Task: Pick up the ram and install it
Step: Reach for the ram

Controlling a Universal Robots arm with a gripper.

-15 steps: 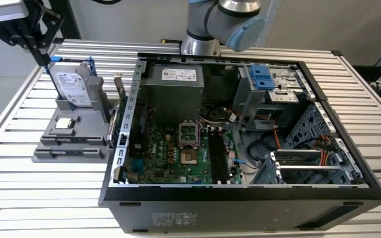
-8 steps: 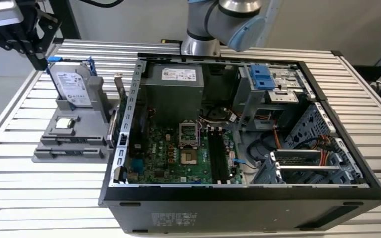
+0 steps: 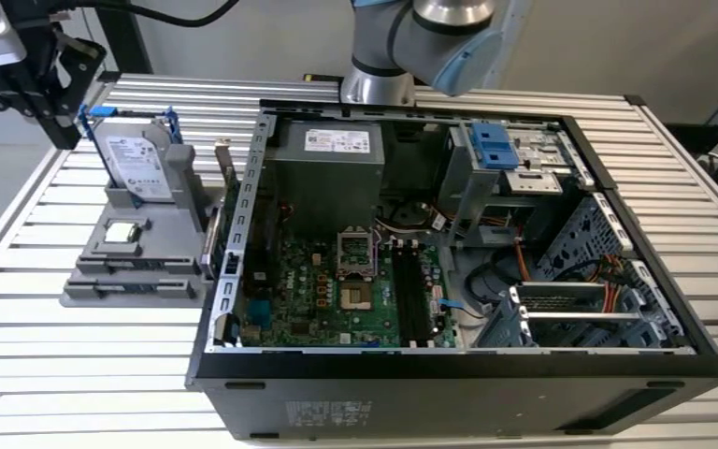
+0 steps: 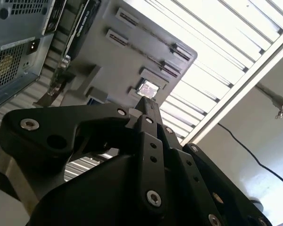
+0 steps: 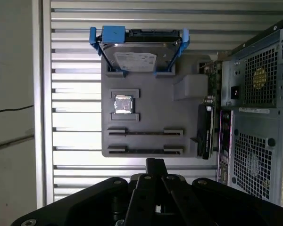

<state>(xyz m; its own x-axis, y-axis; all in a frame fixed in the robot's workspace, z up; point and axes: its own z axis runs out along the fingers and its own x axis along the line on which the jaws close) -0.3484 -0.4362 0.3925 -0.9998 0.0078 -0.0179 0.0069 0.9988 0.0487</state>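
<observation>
Grey moulded holder (image 5: 151,94) on slatted aluminium table (image 5: 70,56), just beside open black computer case (image 3: 459,393), on the exterior view's left of it.

Holder contents, first wrist view:
- silver-labelled hard drive (image 5: 137,59) in blue brackets, propped in cradle
- small square processor chip (image 5: 123,104) in own pocket
- two long slots (image 5: 145,133) with grey end blocks
- dark expansion card (image 5: 205,132) on edge along side nearest case

Gripper (image 5: 154,162): black. Fingers pressed together into one narrow tip in both wrist views, nothing seen pinched. Clear of holder, nearest its slotted end.

Exterior view alone:
- case interior with green motherboard (image 3: 322,290), grey power supply (image 3: 328,164) and dark memory slots (image 3: 415,295) beside processor socket
- arm (image 3: 422,37) behind case
- gripper high at the exterior view's left of hard drive, touching nothing

Wrist views alone: perforated rear wall of case, plus thin black cable (image 4: 245,146) beyond table edge.

Ram: position uncertain. Thin dark line along each holder slot, and dark strips in memory slots. Stick or bare groove: cannot tell in either place.

Hidden or cut off: arm cropped above elbow in exterior view. Much of holder masked by gripper body in second wrist view. Lower part of expansion card lost between holder and case.
</observation>
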